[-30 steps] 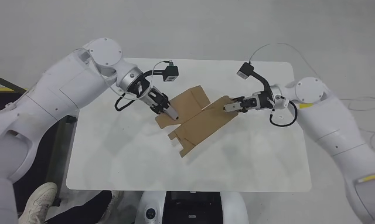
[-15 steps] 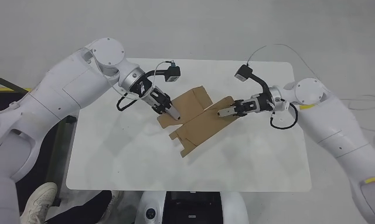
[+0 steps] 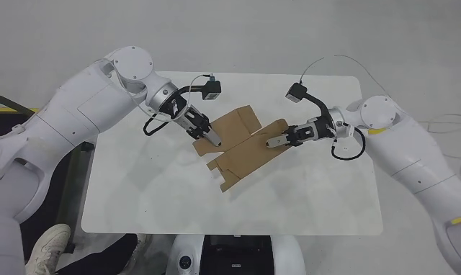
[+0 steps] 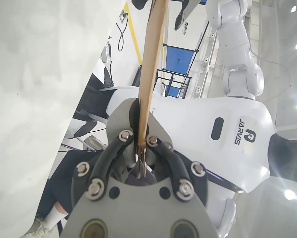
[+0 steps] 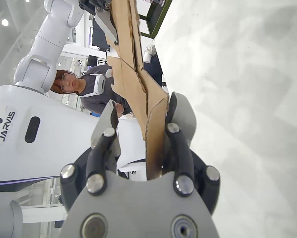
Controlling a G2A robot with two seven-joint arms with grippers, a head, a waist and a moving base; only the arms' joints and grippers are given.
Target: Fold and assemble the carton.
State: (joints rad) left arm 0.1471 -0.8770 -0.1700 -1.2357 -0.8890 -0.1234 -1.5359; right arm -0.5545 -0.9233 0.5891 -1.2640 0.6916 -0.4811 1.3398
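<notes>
My left tool [image 4: 141, 125] is clamped on one edge of the flat brown corrugated cardboard carton [image 3: 241, 149]. Its creased panels and notched flaps spread over the middle of the smooth white round-cornered bench [image 3: 144, 203]; I cannot tell whether it touches the surface. My right tool [image 5: 142, 112] has its fingers apart around a folded flap, with the board against one black pad [image 5: 172, 106]. Pale grey floor [image 3: 403, 30] surrounds the bench.

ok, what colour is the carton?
The carton is plain brown cardboard, no print visible; it shows best in the right wrist view.
</notes>
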